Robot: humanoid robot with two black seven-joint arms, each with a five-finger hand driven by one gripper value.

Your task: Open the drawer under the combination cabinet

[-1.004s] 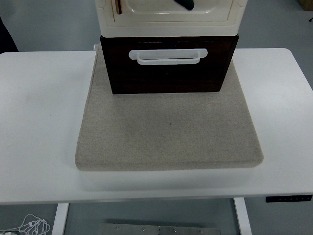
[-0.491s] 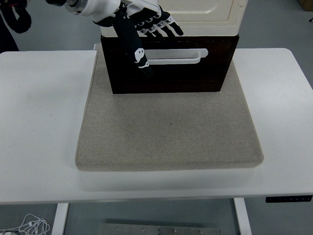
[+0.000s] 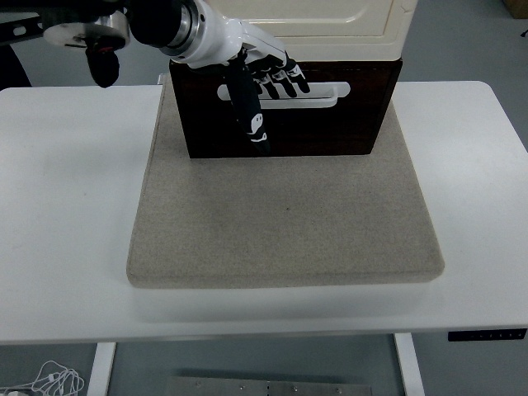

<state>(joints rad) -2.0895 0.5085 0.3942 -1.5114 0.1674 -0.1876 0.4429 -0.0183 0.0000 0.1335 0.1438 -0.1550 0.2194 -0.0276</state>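
A dark brown drawer (image 3: 330, 128) sits under the cream upper cabinet (image 3: 330, 29), on a beige mat (image 3: 285, 214). Its white bar handle (image 3: 318, 93) runs across the drawer front. My left hand (image 3: 264, 87) reaches in from the upper left and hangs just in front of the handle's left half. Its fingers are spread, the thumb pointing down over the drawer face, and it holds nothing. The drawer front looks flush with the cabinet. The right arm does not show.
The white table (image 3: 74, 206) extends on both sides of the mat. A dark object (image 3: 103, 70) hangs near the arm at the upper left. Cables lie on the floor at the bottom left (image 3: 54, 381).
My left arm came in from the upper left, then moved right and down to the handle's left half. The drawer has not moved.
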